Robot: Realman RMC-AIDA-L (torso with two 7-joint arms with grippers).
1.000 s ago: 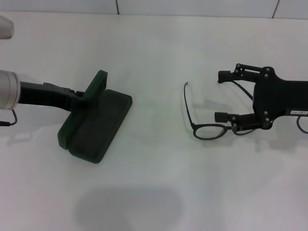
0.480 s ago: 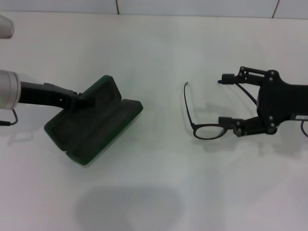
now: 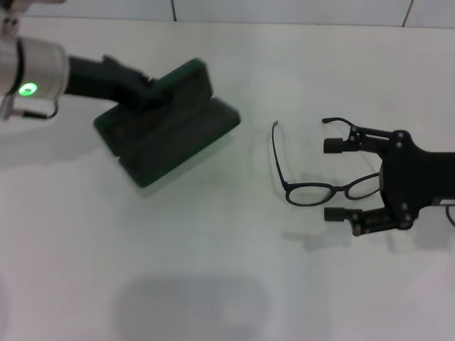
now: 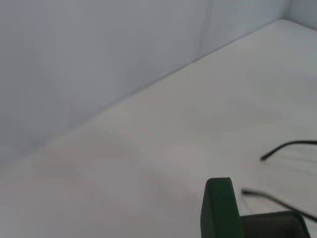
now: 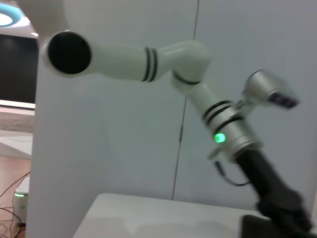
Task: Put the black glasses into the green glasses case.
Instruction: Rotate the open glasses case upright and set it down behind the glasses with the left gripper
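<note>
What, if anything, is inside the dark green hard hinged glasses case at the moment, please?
The dark green hard hinged glasses case, held open by the left gripper, shows only dark lining. The thin black-framed glasses lie outside it on the white table, the open right gripper well above them.

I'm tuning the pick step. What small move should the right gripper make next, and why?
Probably lower the right gripper toward the black glasses: its open fingers are still well above the frame, which lies on the table. The left gripper already holds the open green glasses case.

White table [image 3: 213, 270], pale wall [image 4: 89, 59]
</note>
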